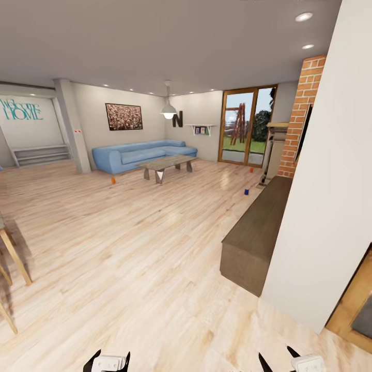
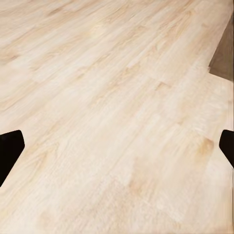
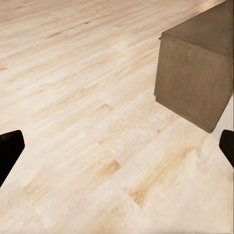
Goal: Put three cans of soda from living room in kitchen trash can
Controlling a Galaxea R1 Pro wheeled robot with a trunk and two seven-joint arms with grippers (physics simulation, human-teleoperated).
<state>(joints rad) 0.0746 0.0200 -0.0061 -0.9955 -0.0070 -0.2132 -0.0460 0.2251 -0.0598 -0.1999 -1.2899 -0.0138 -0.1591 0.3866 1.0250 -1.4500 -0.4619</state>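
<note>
Three cans of soda stand far off on the living room floor in the head view: an orange can (image 1: 113, 180) in front of the blue sofa, a dark blue can (image 1: 246, 191) near the low cabinet's far end, and another orange can (image 1: 251, 169) by the glass door. The tash can is out of view. My left gripper (image 1: 107, 357) and right gripper (image 1: 278, 359) sit at the head view's lower edge, both open and empty. The left wrist view has its gripper (image 2: 117, 151) spread wide over bare floor, and the right gripper (image 3: 117, 151) is the same.
A long dark wooden cabinet (image 1: 258, 232) (image 3: 195, 73) runs along the right, against a white wall (image 1: 330, 181). A coffee table (image 1: 168, 164) and blue sofa (image 1: 139, 154) stand at the back. Wooden chair legs (image 1: 13, 258) show at the left. Wide plank floor lies between.
</note>
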